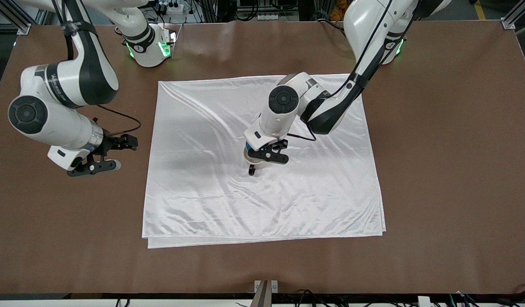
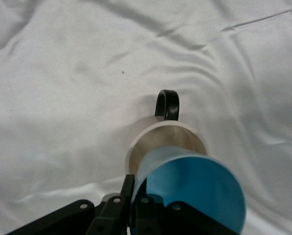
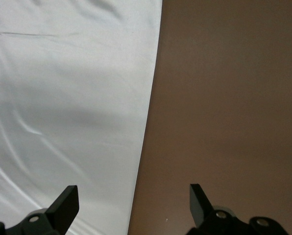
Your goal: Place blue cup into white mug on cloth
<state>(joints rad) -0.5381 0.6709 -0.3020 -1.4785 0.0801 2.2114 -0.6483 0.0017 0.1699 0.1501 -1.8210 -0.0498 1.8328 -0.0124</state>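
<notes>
The white mug stands on the cloth near its middle, its black handle pointing toward the front camera. My left gripper is shut on the rim of the blue cup and holds it tilted right over the mug's mouth. In the front view only a sliver of the blue cup shows under the gripper. My right gripper is open and empty, over the cloth's edge at the right arm's end, where that arm waits.
The brown table lies bare around the cloth. The right wrist view shows the cloth's edge with brown table beside it, under the right gripper. The cloth is wrinkled around the mug.
</notes>
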